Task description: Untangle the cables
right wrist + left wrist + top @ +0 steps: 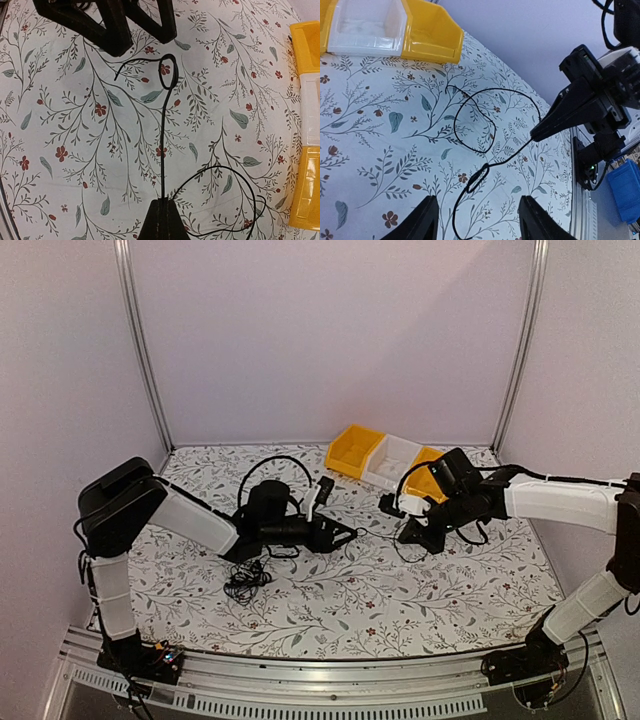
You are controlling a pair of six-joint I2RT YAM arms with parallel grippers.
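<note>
One thin black cable (pixel 474 120) hangs looped over the floral cloth, with a small knot (pixel 477 180) just ahead of my left gripper (pixel 477 201). That gripper is open and empty, and the knot lies between and just ahead of its fingertips. My right gripper (pixel 164 204) is shut on the same cable (pixel 164 135), which runs straight from its tip to the knot (pixel 169 75). In the top view the left gripper (pixel 338 535) and right gripper (pixel 408 536) face each other. A second scribbly clump of cables (pixel 246 584) lies near the left arm.
Yellow (pixel 355 452), white (pixel 390 462) and yellow (pixel 424 482) bins stand in a row at the back of the table. The bins also show in the left wrist view (pixel 365 30). The table's metal front rail (pixel 320 670) runs along the near edge.
</note>
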